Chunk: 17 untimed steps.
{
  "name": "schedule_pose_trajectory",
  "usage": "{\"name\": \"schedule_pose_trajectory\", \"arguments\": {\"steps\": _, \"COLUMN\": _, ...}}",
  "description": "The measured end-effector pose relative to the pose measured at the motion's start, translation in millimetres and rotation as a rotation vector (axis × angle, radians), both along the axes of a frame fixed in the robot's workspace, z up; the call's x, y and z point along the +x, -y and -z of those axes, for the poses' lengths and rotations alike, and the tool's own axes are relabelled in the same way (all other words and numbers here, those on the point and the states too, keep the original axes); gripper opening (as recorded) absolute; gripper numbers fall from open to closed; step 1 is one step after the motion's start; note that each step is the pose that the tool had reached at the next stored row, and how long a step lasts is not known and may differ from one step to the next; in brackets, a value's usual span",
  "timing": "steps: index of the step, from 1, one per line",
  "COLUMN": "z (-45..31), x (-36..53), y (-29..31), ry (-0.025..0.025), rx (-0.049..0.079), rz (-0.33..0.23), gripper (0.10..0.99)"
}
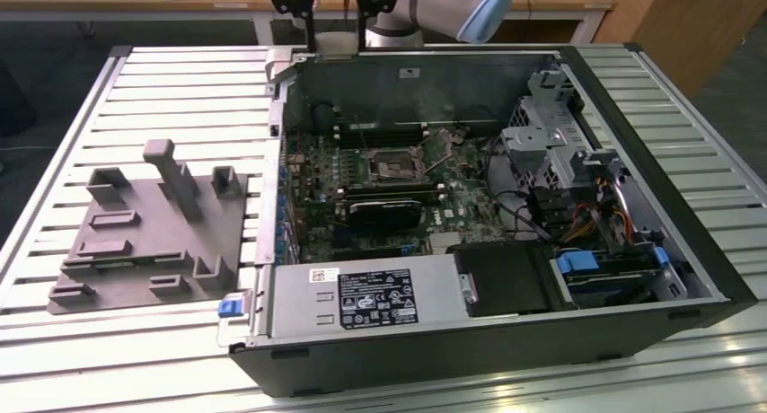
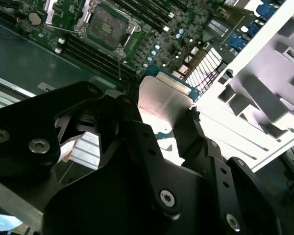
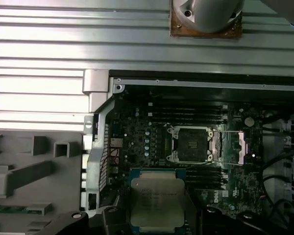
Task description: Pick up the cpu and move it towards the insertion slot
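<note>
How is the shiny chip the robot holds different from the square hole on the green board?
The cpu is silvery and solid; the insertion slot is dark and hollow. The cpu is gripped in the hand above the board; the slot sits fixed on it, open and empty. Both are square and similar in size.

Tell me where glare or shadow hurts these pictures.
Second wrist view: the cpu lid glares pale and the tool is near-black. First wrist view: the ribbed table washes out. Exterior view: even light, the insertion slot plain.
</note>
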<state>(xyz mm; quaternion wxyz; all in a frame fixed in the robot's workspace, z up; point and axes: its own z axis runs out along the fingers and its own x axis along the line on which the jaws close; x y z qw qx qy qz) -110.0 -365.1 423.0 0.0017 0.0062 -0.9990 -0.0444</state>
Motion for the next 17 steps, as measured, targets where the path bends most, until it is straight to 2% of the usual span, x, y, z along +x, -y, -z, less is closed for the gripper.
{"name": "schedule_pose_trajectory", "arguments": {"steps": 17, "z": 8.0, "x": 42.5, "y": -14.4, "ry": -0.0001, "rx": 0.000, "rz": 0.004, "gripper": 0.533}}
